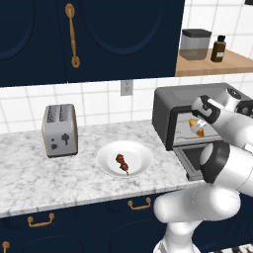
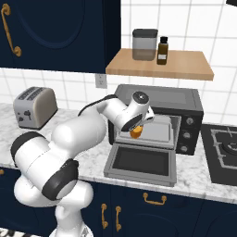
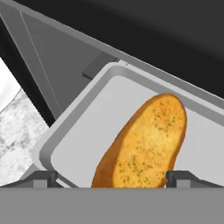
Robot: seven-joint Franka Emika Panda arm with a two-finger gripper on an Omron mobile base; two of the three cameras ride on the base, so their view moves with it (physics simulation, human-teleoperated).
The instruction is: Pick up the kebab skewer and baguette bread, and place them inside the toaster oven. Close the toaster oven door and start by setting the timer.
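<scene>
The toaster oven [image 2: 185, 99] stands on the counter with its door [image 2: 139, 161] dropped down flat. The golden baguette bread [image 3: 148, 140] lies on the grey tray [image 3: 74, 131] inside the oven. My gripper [image 3: 111, 178] reaches into the oven mouth and stands open over the loaf's near end, with a clear gap between the left fingertip [image 3: 43, 177] and the bread. From the side the gripper [image 1: 197, 124] and baguette [image 1: 198, 128] show at the oven [image 1: 168, 106] opening. The kebab skewer [image 1: 122, 163] lies on the white plate [image 1: 106, 165], left of the oven.
A silver two-slot toaster [image 1: 60, 130] stands at the counter's left. A wooden shelf [image 2: 185, 65] above the oven carries a canister [image 2: 144, 44] and a dark bottle [image 2: 162, 50]. A stove [image 2: 224, 148] sits right of the oven. Dark cabinets hang overhead.
</scene>
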